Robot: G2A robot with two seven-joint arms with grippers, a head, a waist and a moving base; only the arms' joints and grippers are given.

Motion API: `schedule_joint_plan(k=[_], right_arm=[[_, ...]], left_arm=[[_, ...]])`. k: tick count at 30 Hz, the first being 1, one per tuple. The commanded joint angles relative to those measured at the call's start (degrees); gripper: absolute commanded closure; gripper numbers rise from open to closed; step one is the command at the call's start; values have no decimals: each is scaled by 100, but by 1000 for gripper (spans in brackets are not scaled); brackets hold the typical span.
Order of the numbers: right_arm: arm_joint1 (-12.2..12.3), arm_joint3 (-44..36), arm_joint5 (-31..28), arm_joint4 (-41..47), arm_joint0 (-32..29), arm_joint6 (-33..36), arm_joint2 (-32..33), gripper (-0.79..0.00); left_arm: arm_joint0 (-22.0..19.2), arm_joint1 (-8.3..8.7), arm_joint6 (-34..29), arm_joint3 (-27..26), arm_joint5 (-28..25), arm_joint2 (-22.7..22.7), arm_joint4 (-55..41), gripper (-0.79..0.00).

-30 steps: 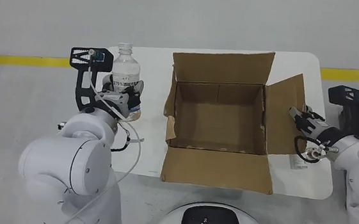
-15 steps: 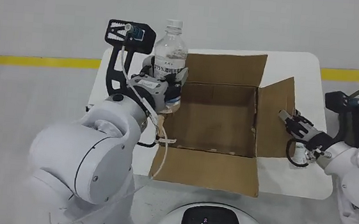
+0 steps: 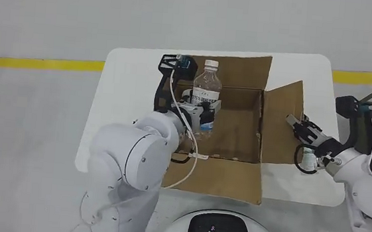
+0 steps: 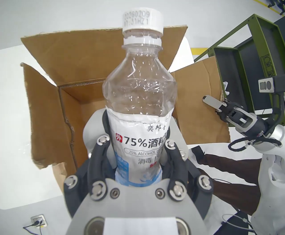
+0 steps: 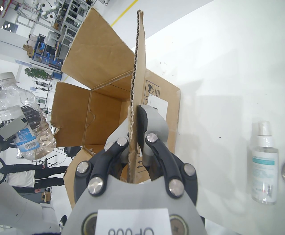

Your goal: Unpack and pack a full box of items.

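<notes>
A white bench (image 3: 128,91) seen from above, with an open cardboard box (image 3: 221,175) on it, all four flaps spread outward.

The left hand (image 3: 196,110) is closed around a clear plastic bottle (image 3: 207,84) with a white cap. Its fingers (image 4: 103,144) press on the labelled lower half, one on each side. The bottle hangs in the air over the left part of the box opening, near the left wall. It does not seem to touch the cardboard. The right wrist view shows it tilted, with a little clear liquid at its base.

The right hand (image 3: 295,122) is at the box's right side. It pinches the right flap (image 3: 280,124) between its two fingers, which are nearly together with only the cardboard edge between them. This holds the flap raised and back from the opening.

A small spray bottle (image 5: 263,169) stands on the bench just beside the box's right wall, outside the box.

What shows of the box floor is bare brown cardboard, so the unpacking looks finished and the packing barely begun. The clear bottle appears to be the first item going back in and has not yet been lowered or let go. The spray bottle, at least, is left to pack. Whether the flaps must then be shut cannot be judged from here.
</notes>
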Motion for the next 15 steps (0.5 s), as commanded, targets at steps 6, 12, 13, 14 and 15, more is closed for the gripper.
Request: schedule_joint_plan(k=[6, 12, 13, 14, 15], right_arm=[[45, 13, -61, 114, -51, -4, 92, 0], [84, -96, -147, 311, -50, 38, 166, 0], [91, -129, -156, 358, -43, 53, 180, 0], [96, -167, -153, 442, -31, 64, 195, 0], [103, -208, -144, 483, -22, 77, 218, 0]], left_arm=[[0, 0, 0, 0, 0, 0, 0, 0], [319, 29, 263, 251, 22, 48, 115, 0], [335, 25, 248, 328, 86, 76, 83, 0], [346, 24, 217, 429, 164, 94, 117, 0], [342, 22, 204, 506, 210, 128, 167, 0]])
